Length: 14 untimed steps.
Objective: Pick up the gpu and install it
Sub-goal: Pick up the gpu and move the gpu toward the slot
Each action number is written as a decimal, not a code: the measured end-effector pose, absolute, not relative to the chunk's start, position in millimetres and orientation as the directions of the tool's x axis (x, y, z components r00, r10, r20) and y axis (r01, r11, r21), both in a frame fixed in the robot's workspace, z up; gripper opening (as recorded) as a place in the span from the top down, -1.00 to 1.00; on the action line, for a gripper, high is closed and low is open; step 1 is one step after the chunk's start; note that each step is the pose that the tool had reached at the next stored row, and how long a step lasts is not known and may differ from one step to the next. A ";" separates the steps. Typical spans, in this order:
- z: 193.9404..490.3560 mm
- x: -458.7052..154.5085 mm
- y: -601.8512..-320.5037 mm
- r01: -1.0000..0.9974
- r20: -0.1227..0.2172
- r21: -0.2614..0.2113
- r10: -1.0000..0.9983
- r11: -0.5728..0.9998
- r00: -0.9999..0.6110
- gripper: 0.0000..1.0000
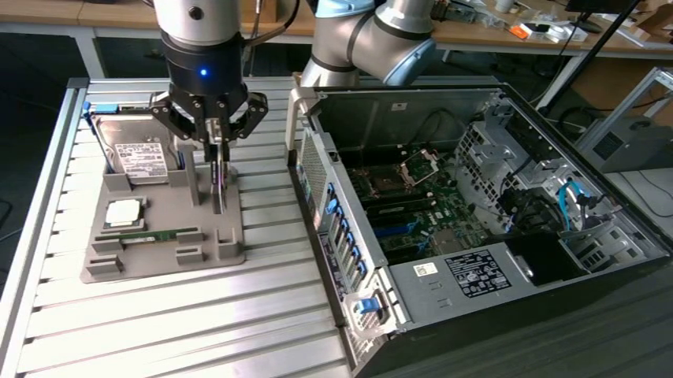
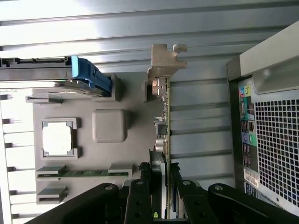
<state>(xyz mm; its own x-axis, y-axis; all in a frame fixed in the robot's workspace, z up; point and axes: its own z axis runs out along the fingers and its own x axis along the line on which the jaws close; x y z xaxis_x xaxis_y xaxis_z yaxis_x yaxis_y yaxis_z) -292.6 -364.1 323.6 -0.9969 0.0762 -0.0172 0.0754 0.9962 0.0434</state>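
- Found gripper (image 1: 216, 146) closed on the top edge of the gpu (image 1: 217, 189), gripping the board from both sides.
- Noted gpu held on edge and upright, along the side of the tray (image 1: 158, 260) toward the exterior view's right; bracket (image 2: 166, 60) at the card's far end, reaching past the tray's edge.
- Could not tell whether the card's lower edge had cleared the tray's holder or sat in it.
- Recorded drive (image 1: 137, 153) standing at the tray's far end, apart from the card.
- Judged step in hand: pick-up, with grip made; install not yet begun.
- Observed case (image 1: 328, 220) lying open just beside the tray, toward the exterior view's right, with motherboard (image 1: 421, 209) exposed inside.
- Judged next move to call for a straight lift clear of the holder, with no twist in the grip, then clearance over the case wall.
- Judged install to call for the bracket turned to the case's rear panel and the contact edge lined with its slot before any press.
- Flagged risk: thin board held by one edge, liable to shift if knocked.
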 end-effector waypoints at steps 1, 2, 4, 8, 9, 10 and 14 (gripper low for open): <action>324.2 -292.6 -364.1 0.075 -0.017 0.043 0.076 0.996 -0.997 0.47; 324.8 -292.6 -364.1 0.075 -0.017 0.043 0.076 0.996 -0.997 0.47; 326.9 -292.6 -364.1 0.075 -0.017 0.043 0.076 0.996 -0.997 0.47; 331.6 -292.6 -364.1 0.075 -0.017 0.043 0.076 0.996 -0.997 0.47; 332.5 -292.6 -364.1 0.075 -0.017 0.043 0.076 0.996 -0.997 0.47; 333.6 -292.6 -364.1 0.075 -0.017 0.043 0.076 0.996 -0.997 0.47; 337.5 -292.6 -364.1 0.075 -0.017 0.043 0.076 0.996 -0.997 0.47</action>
